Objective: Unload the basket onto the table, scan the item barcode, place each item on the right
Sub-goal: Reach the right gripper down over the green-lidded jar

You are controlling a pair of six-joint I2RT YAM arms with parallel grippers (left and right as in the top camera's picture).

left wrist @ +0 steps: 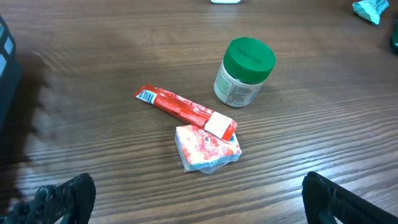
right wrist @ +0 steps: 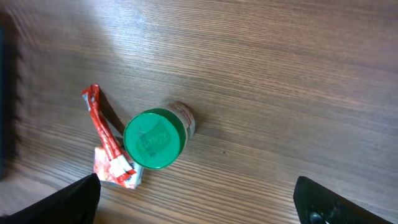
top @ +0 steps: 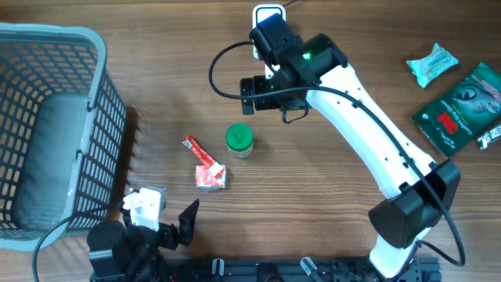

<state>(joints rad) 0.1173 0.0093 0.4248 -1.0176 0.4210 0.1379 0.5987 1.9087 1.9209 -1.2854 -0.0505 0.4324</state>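
While upright, green-lidded jar (top: 239, 139) near wide-spread right gripper (top: 246, 96), apart.

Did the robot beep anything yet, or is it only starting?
It looks like it is only starting. Done: nothing I can see. In hand: nothing. The left gripper and right gripper are both open, the right one near the green-lidded jar. Left: pick up the jar, red stick packet or small packet, all sitting on the table, and scan it.
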